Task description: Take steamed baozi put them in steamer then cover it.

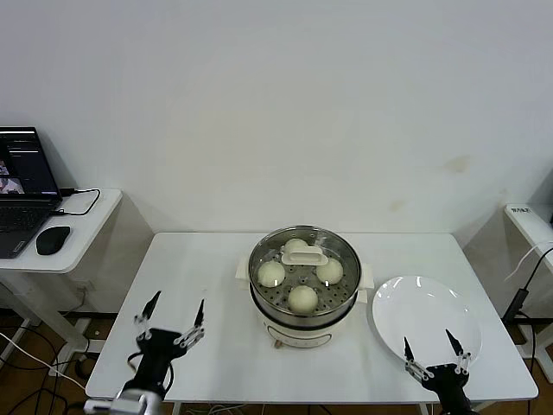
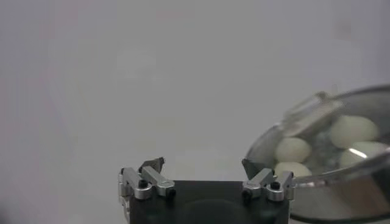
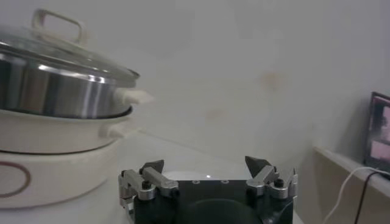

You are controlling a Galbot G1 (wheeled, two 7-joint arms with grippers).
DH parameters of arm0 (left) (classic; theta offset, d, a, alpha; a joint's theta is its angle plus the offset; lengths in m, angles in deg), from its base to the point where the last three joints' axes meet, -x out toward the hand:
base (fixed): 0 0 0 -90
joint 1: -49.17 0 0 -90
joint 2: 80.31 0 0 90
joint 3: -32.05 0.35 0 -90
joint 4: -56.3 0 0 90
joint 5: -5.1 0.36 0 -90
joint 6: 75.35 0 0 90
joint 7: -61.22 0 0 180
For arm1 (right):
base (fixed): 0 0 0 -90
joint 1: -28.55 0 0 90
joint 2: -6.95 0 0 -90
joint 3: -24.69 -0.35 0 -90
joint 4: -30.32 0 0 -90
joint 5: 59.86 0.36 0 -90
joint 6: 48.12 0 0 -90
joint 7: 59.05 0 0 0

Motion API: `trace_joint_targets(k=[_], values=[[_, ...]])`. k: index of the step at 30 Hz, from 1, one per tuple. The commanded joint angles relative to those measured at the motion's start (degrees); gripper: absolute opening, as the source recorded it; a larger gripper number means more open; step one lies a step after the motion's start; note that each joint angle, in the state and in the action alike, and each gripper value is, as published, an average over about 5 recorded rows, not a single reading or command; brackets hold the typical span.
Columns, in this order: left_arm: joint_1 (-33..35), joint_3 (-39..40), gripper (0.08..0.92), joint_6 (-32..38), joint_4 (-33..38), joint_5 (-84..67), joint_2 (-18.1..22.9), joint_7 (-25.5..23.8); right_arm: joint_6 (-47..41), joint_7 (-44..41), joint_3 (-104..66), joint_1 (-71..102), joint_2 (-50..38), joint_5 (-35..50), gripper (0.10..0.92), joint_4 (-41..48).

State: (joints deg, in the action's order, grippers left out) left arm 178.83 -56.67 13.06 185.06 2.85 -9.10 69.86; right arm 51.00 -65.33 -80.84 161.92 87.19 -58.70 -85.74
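a: how much is left?
b: nothing, seemingly. baozi [image 1: 302,298] are seen inside the steamer [image 1: 304,318] mid-bench, cover [image 1: 304,255] seated. left end effector [image 1: 176,316] and right end effector [image 1: 430,352] are spread wide, nothing held.

A round, shiny stainless-steel steamer [image 1: 303,304] on a cream-white electric base with side handles stands upright at the middle of the white table [image 1: 207,259]. Its round clear glass cover [image 1: 333,251], metal-rimmed with a cream oblong handle at the centre, sits level and closed on the pot. Through the glass, four small, smooth off-white steamed baozi [image 1: 302,298] rest on the perforated tray, the rearmost partly hidden behind the handle.
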Motion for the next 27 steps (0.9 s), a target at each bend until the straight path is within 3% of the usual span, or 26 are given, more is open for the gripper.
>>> trace_joint_targets(k=[1, 27], values=[[10.8, -4.6, 0.823, 9.3, -3.6, -14.0, 2.8, 1.0, -0.8, -0.9, 0.6, 4.5, -4.9, 7.1, 0.823, -1.9], [13.0, -4.9, 0.823, 10.3, -8.2, -8.1, 3.8, -5.7, -2.9, -1.1, 2.1, 7.7, -4.1, 8.8, 0.823, -3.5]])
